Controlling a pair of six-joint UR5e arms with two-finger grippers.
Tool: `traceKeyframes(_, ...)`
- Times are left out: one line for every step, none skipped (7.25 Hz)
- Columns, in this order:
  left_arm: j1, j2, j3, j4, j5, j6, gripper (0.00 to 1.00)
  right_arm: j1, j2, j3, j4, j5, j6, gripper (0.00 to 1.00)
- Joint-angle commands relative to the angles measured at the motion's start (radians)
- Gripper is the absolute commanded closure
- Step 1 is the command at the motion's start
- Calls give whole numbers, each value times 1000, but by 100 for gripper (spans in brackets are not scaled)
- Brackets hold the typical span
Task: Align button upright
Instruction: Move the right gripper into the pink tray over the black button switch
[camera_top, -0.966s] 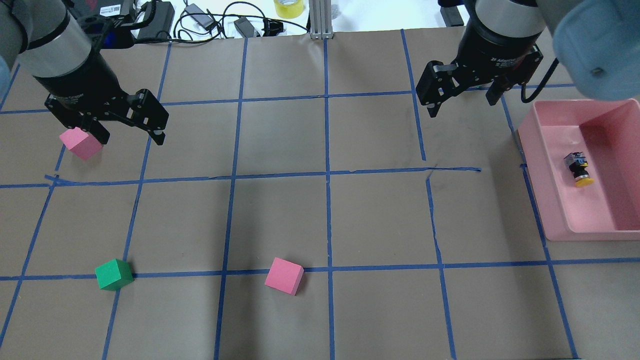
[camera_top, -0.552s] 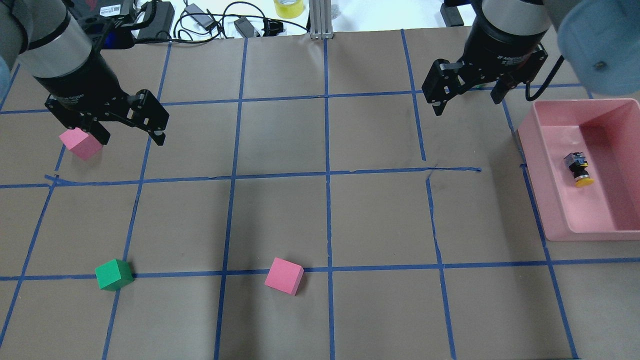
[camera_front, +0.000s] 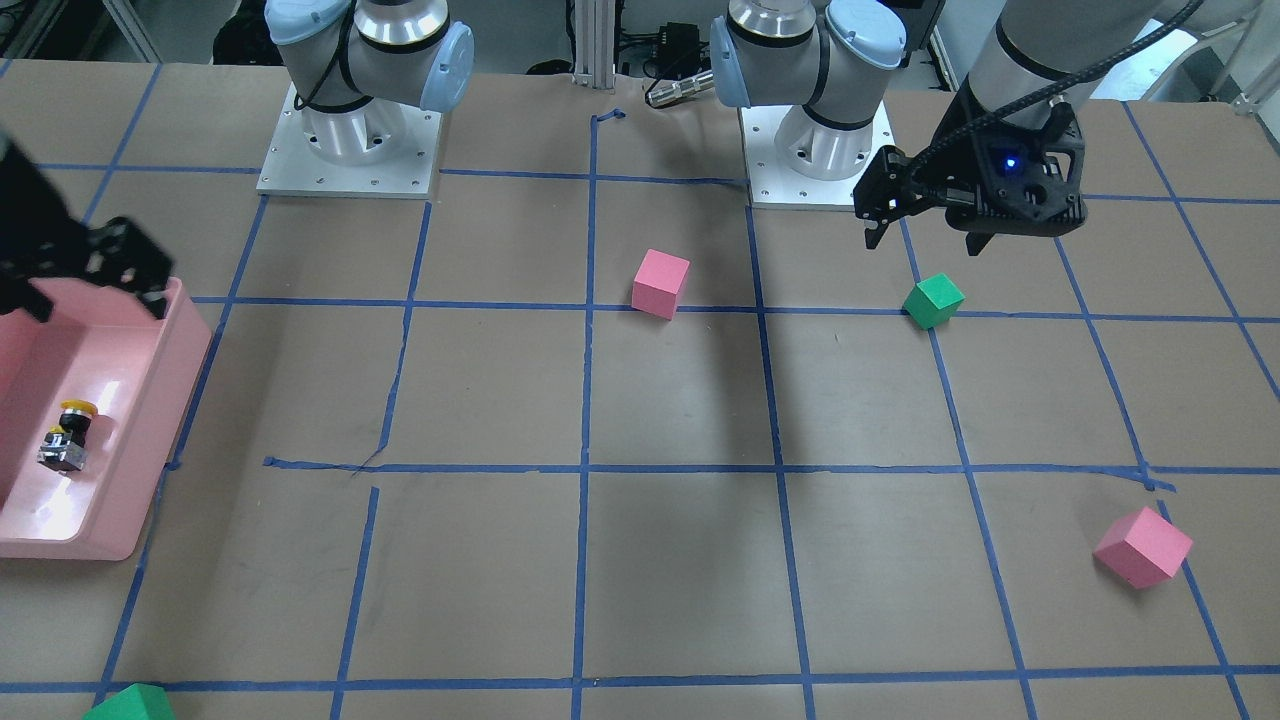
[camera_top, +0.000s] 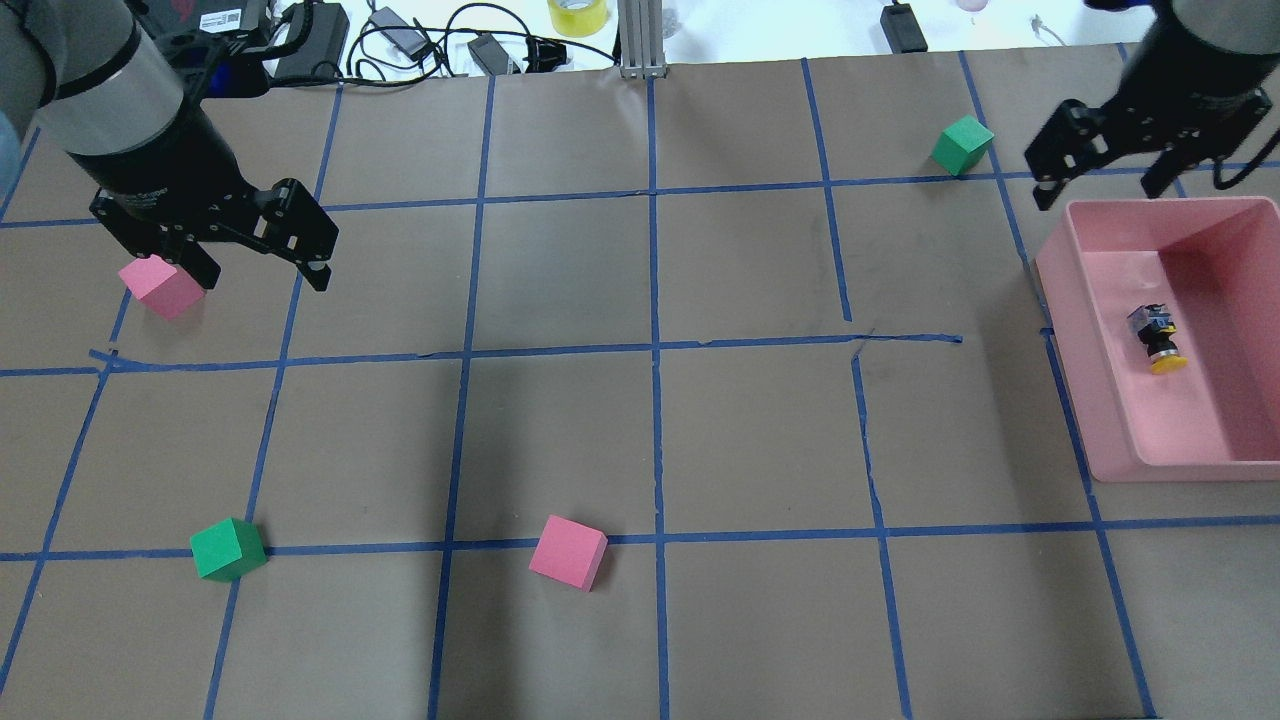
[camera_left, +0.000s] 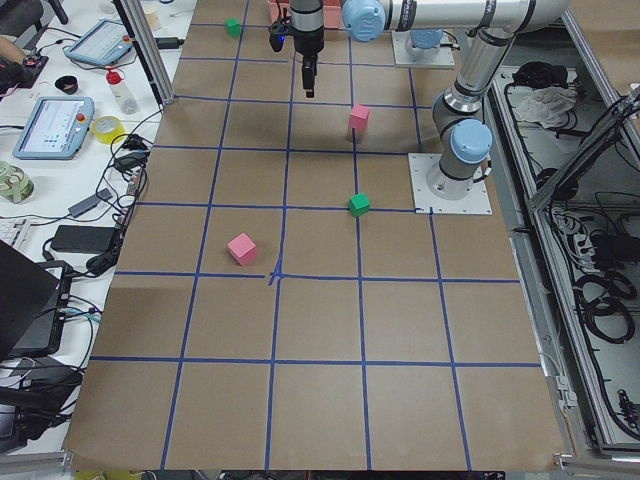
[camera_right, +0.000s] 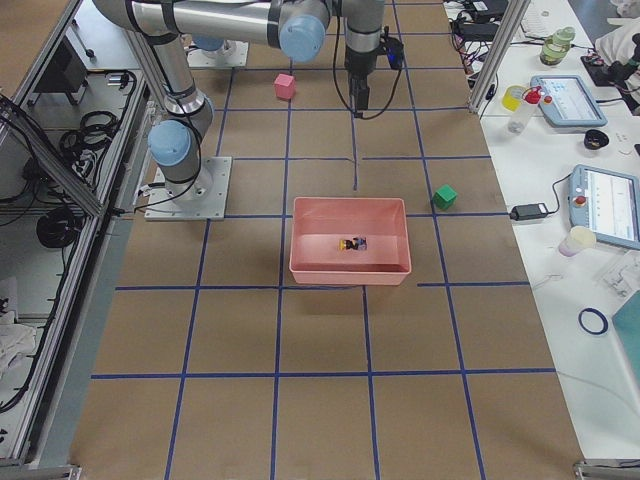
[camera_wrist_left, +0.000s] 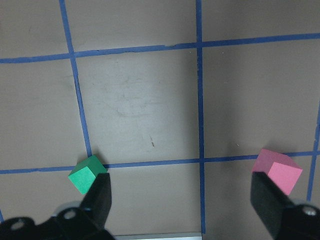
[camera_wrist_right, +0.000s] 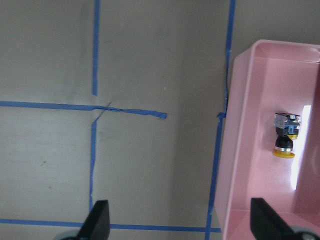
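Note:
The button has a yellow cap on a black and grey body. It lies on its side inside the pink bin, cap toward the robot. It also shows in the front view and the right wrist view. My right gripper is open and empty, raised over the bin's far left corner, apart from the button. My left gripper is open and empty, raised at the table's far left.
Foam cubes lie on the taped brown paper: a pink cube beside my left gripper, a green cube and a pink cube at the front, and a green cube at the back, left of my right gripper. Cables lie past the far edge.
My right gripper has moved right, to the bin's far left corner, and uncovered the green cube at the back. It stays open. The left arm and the button have not moved.

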Motion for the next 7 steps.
traceKeyframes(0,-1,-1,-1,-2,0,0,-181,141,116,-314,0,-195,0)
traceKeyframes(0,-1,-1,-1,-2,0,0,-214,172,188,-453,-6,-206,0)
traceKeyframes(0,-3,-1,-2,-2,0,0,-236,207,238,-550,3,-244,0)
traceKeyframes(0,-4,-2,-4,-2,0,0,-247,255,249,-584,2,-246,0)
traceKeyframes(0,-4,-7,-2,-2,0,0,-256,282,247,-586,0,-251,0)
traceKeyframes(0,-4,-7,-2,-2,0,0,-255,290,249,-586,-3,-251,0)
traceKeyframes(0,-4,-8,-5,-1,0,0,-256,306,249,-586,-10,-251,0)
